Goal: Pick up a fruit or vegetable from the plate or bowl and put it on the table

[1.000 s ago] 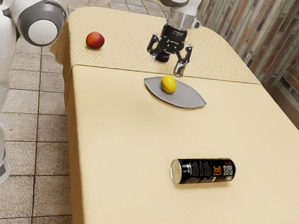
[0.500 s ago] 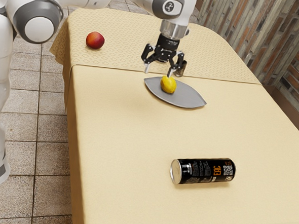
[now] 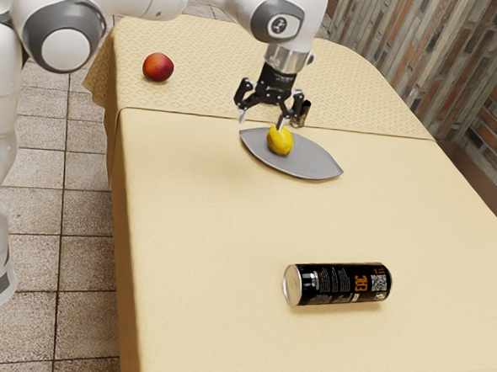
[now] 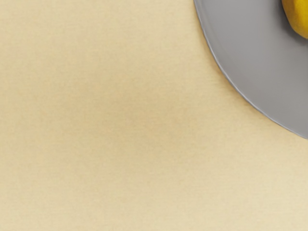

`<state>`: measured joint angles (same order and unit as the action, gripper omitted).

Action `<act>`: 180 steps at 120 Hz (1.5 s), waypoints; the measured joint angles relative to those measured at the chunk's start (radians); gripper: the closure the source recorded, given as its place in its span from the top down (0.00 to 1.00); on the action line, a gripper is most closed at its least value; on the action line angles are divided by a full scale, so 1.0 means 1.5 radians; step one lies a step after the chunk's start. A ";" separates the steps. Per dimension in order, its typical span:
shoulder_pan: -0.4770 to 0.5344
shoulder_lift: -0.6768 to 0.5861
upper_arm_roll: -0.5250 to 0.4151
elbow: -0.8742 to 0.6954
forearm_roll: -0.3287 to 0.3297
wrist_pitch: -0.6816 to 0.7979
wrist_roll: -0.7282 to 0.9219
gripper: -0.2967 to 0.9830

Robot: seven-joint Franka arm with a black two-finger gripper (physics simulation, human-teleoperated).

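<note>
Yellowish tablecloth [image 3: 203,234], tool [image 3: 263,120] wide open above it, near a lemon [image 3: 280,141] on a gray plate [image 3: 311,163]

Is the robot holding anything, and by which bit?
Nothing is held: the black metal gripper has its fingers apart, and the oval yellow lemon rests on the pointed grey plate.

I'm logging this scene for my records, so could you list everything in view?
Lemon: one, yellow, on the dish.
Dish: one, grey, on the table.
Round fruit: one, red, table's far part, toward the exterior view's left.
Can: one, black, lying on its side, nearest the exterior camera.
Small object: one, dark, beyond the dish.
Table: one, pale yellow cloth.
Floor: grey-brown tiles.
Wall: one, multicoloured, exterior view's right.
Arm: one, white and grey.
Pincer: one, black, open above the dish.
</note>
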<state>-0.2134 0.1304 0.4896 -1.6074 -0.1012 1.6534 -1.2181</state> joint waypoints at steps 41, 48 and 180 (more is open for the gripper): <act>0.000 -0.002 0.000 -0.028 -0.005 0.029 0.012 0.77; 0.001 -0.002 0.001 -0.032 -0.005 0.033 0.015 0.77; 0.021 -0.008 0.002 -0.061 -0.014 0.061 0.052 0.77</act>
<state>-0.1822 0.1180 0.4924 -1.6992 -0.1218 1.7448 -1.1402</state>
